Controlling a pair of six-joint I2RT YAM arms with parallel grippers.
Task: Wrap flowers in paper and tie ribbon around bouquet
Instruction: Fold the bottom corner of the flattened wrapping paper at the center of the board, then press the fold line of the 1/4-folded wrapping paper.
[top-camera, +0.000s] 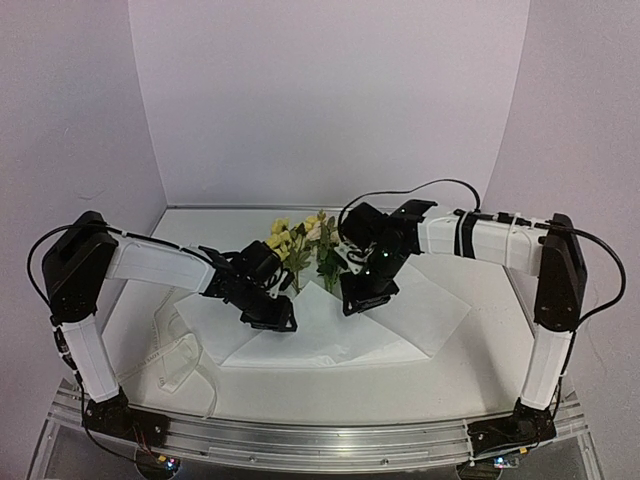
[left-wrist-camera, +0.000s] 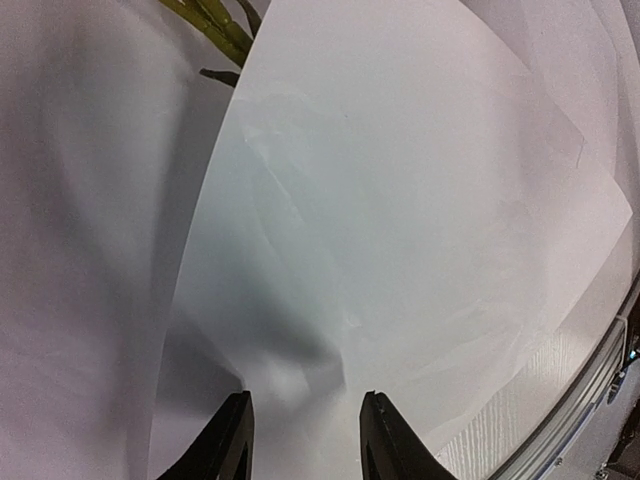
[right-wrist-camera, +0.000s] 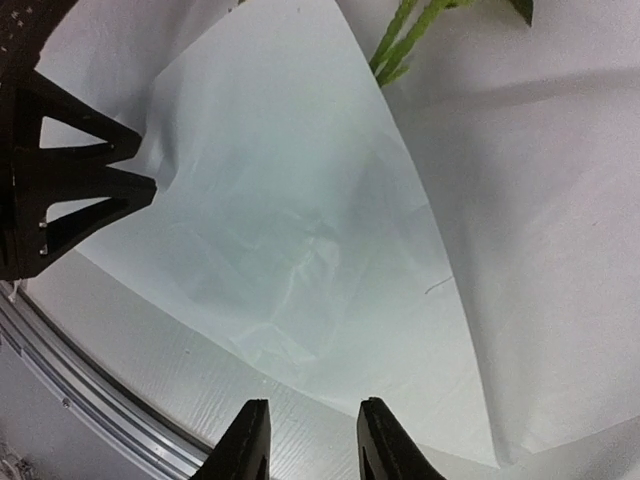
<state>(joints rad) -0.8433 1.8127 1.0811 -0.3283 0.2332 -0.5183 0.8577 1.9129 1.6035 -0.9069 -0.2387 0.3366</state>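
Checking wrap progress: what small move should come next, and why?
Probably the right gripper should drop and pinch the paper edge below it. One flap already covers the stems of the flowers, the right side lies flat, and its jaws are apart.

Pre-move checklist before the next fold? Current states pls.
1. Flowers on paper: ok, stems on the sheet, blooms past its far corner.
2. Flap across the stems: ok, stem ends hidden beneath it.
3. Left hand open: ok, jaws apart over the flap.
4. Right hand open: ok, jaws apart, holding nothing.
5. Ribbon clear of both hands: ok, loose left of the paper.
6. Wrap complete: not ok, much of the paper lies flat.
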